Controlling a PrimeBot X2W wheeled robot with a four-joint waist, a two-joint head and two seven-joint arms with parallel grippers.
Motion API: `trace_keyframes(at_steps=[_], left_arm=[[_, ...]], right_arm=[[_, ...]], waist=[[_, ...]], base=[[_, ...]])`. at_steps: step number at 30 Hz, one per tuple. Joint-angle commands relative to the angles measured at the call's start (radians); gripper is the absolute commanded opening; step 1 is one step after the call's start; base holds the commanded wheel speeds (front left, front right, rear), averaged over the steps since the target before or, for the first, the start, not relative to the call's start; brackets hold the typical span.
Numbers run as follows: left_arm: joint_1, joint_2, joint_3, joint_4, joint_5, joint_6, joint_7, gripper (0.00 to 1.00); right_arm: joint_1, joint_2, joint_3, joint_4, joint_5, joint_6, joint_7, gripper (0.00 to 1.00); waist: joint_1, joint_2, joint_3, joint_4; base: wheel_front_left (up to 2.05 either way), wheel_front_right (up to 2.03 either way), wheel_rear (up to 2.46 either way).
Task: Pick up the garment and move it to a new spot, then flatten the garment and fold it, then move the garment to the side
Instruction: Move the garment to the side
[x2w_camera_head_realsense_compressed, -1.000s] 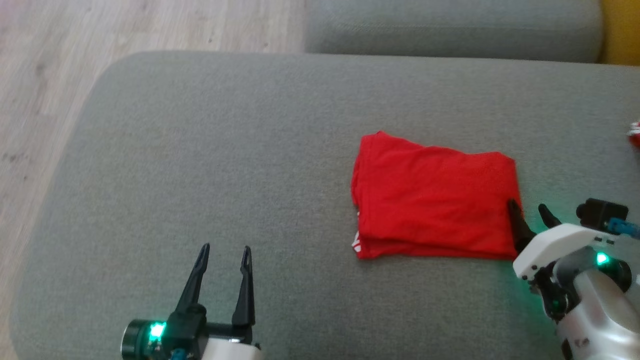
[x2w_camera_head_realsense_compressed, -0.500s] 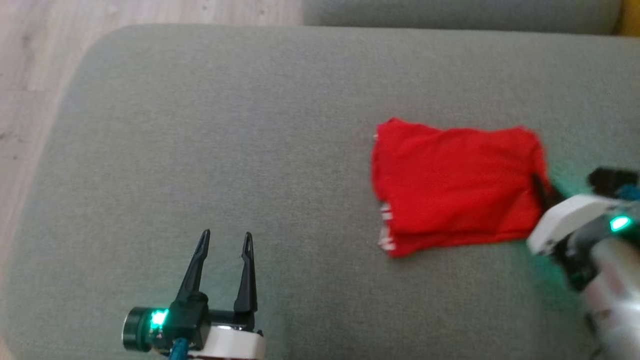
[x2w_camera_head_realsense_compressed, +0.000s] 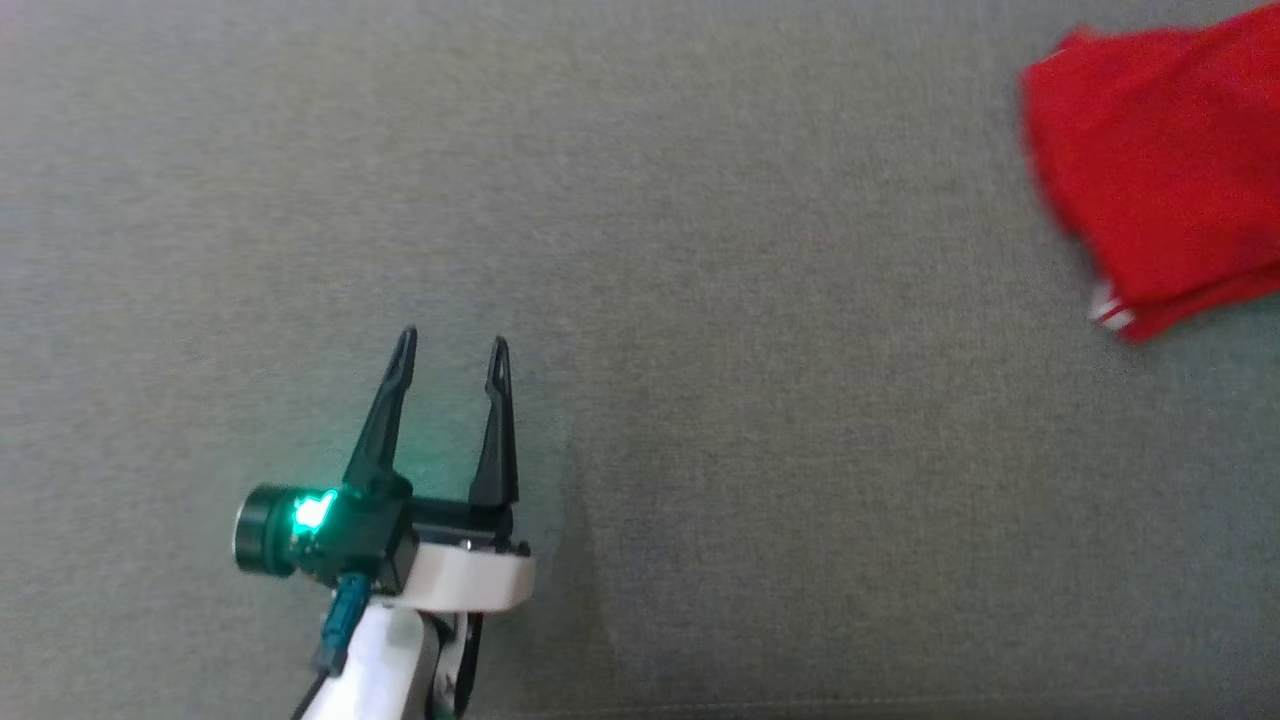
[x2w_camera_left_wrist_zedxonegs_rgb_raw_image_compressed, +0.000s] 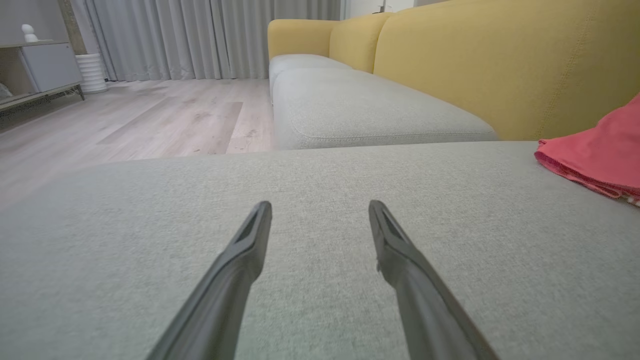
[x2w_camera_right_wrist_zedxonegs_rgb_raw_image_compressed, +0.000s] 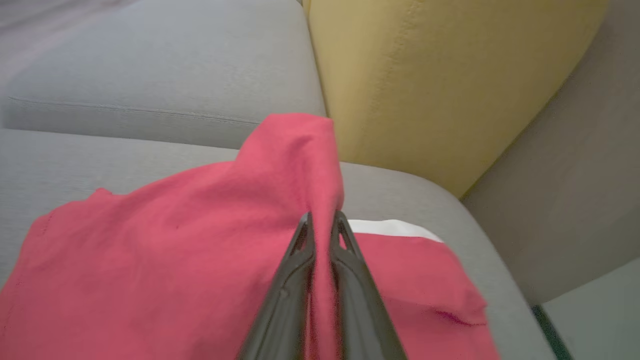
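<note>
The folded red garment (x2w_camera_head_realsense_compressed: 1160, 170) lies on the grey sofa seat (x2w_camera_head_realsense_compressed: 700, 300) at the head view's upper right, partly cut off by the edge. In the right wrist view my right gripper (x2w_camera_right_wrist_zedxonegs_rgb_raw_image_compressed: 322, 220) is shut on a pinched-up edge of the garment (x2w_camera_right_wrist_zedxonegs_rgb_raw_image_compressed: 175, 250), which rises in a peak between the fingers. My left gripper (x2w_camera_head_realsense_compressed: 450, 350) stands open over bare seat at the lower left, far from the cloth. The left wrist view has that gripper (x2w_camera_left_wrist_zedxonegs_rgb_raw_image_compressed: 320, 210) with nothing between its fingers and the garment (x2w_camera_left_wrist_zedxonegs_rgb_raw_image_compressed: 600, 150) at the right edge.
Yellow sofa backrests (x2w_camera_left_wrist_zedxonegs_rgb_raw_image_compressed: 500, 65) rise behind the seat, with a second grey cushion (x2w_camera_left_wrist_zedxonegs_rgb_raw_image_compressed: 360, 105) beyond. Another red and white cloth (x2w_camera_right_wrist_zedxonegs_rgb_raw_image_compressed: 415, 260) lies under the gripper near the seat's corner. Wooden floor (x2w_camera_left_wrist_zedxonegs_rgb_raw_image_compressed: 125, 120), curtains and a cabinet sit to the left.
My right gripper has shut on the garment's right edge and dragged it rightward. The head camera has tilted and turned, so the right arm has left its view.
</note>
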Motion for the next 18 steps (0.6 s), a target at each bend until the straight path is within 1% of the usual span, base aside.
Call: trace_keyframes(at_steps=[1, 4, 5, 6, 7, 9, 11, 13, 15, 18], left_arm=[[-0.028, -0.003, 0.022, -0.036, -0.001, 0.001, -0.005, 1.00], [-0.047, -0.003, 0.022, -0.043, -0.006, 0.007, -0.005, 1.00], [-0.051, -0.003, 0.022, -0.045, -0.008, 0.010, -0.005, 1.00], [-0.053, -0.003, 0.022, -0.047, -0.011, 0.013, -0.005, 1.00], [-0.055, -0.003, 0.022, -0.048, -0.014, 0.015, -0.005, 1.00], [-0.057, -0.003, 0.025, -0.047, -0.030, 0.020, -0.005, 1.00], [-0.057, -0.003, 0.030, -0.052, -0.061, 0.017, -0.005, 1.00], [-0.048, -0.003, 0.033, -0.048, -0.072, 0.018, -0.005, 1.00], [-0.035, -0.003, 0.035, -0.054, -0.079, 0.017, -0.005, 1.00], [0.002, -0.003, 0.038, -0.058, -0.093, 0.009, -0.005, 1.00]], right_arm=[[-0.011, -0.083, -0.015, -0.034, -0.008, -0.001, -0.001, 0.00], [-0.017, -0.159, -0.056, -0.049, -0.018, -0.001, 0.006, 0.00], [-0.018, -0.181, -0.071, -0.054, -0.025, -0.001, 0.010, 0.04], [-0.022, -0.199, -0.089, -0.059, -0.033, -0.001, 0.012, 0.42], [-0.026, -0.212, -0.109, -0.063, -0.046, -0.001, 0.010, 1.00], [-0.030, -0.208, -0.150, -0.071, -0.079, -0.001, -0.006, 1.00], [-0.019, -0.172, -0.178, -0.086, -0.110, -0.001, -0.021, 1.00], [0.012, -0.120, -0.194, -0.106, -0.153, -0.001, -0.041, 1.00], [0.060, -0.044, -0.205, -0.130, -0.184, -0.001, -0.065, 1.00], [0.174, 0.105, -0.213, -0.172, -0.207, -0.001, -0.097, 1.00]], waist=[[-0.0003, 0.0001, 0.044, -0.032], [-0.0003, 0.0001, 0.062, -0.041], [-0.0003, 0.0001, 0.064, -0.042], [-0.0003, 0.0001, 0.066, -0.043], [-0.0003, 0.0001, 0.066, -0.044], [-0.0003, 0.0001, 0.058, -0.044], [-0.0003, 0.0001, 0.038, -0.042], [-0.0003, 0.0001, 0.006, -0.037], [-0.0003, 0.0001, -0.040, -0.029], [-0.0003, 0.0001, -0.132, -0.011]], base=[[0.00, 0.00, 0.00], [0.00, 0.00, 0.00], [0.00, 0.00, 0.00], [0.00, 0.00, 0.00], [0.00, 0.00, 0.00], [0.00, 0.00, 0.00], [0.00, 0.00, 0.00], [0.00, 0.00, 0.00], [0.00, 0.00, 0.00], [0.00, 0.00, 0.00]])
